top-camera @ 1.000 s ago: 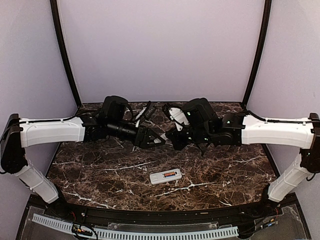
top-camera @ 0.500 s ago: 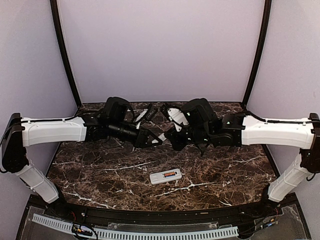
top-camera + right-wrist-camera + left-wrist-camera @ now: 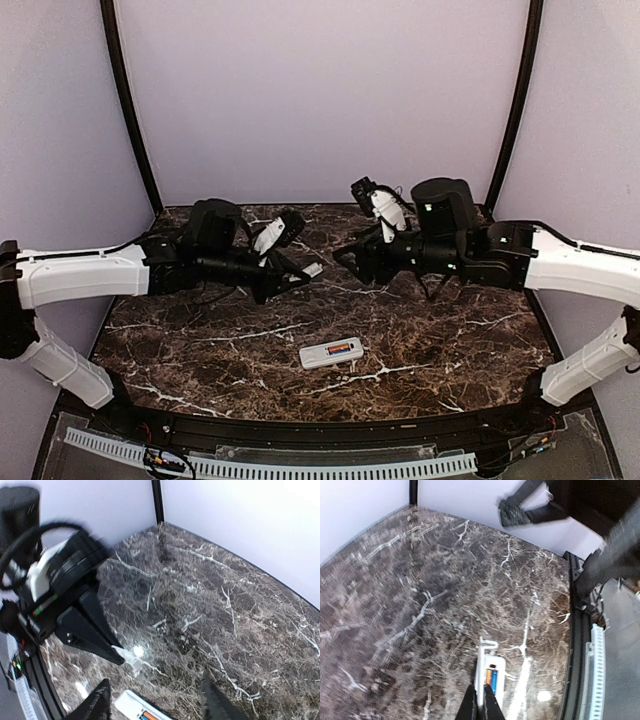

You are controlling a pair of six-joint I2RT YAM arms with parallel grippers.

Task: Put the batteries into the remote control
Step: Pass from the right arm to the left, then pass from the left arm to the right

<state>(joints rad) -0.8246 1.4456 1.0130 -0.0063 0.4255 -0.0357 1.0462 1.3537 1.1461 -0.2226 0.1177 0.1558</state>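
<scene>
The remote control lay flat on the table, toward 6 o'clock of the tabletop in the overhead view. It was near the front edge and well apart from both arms. It was a small white plastic slab with rounded corners, and its open battery bay faced up.

The batteries sat in that bay side by side, in the half of the body toward 3 o'clock. They were an orange cell and a blue cell, both tiny smooth cylinders lying parallel and touching.

The left gripper hung above the table at about 11 o'clock from the remote. Its black, wedge-shaped jaws were pinched together on a small flat white cover piece, which stuck out past the tips.

The right gripper was at about 1 o'clock from the remote. Its two dark fingers were spread wide with nothing between them, and the remote's end showed low in its wrist view.

The table had a glossy dark brown marble pattern threaded with thin white veins, and a small bright glare spot showed on it. The walls behind were plain, matte and pale lilac. The arms had smooth white shells and black joints.
</scene>
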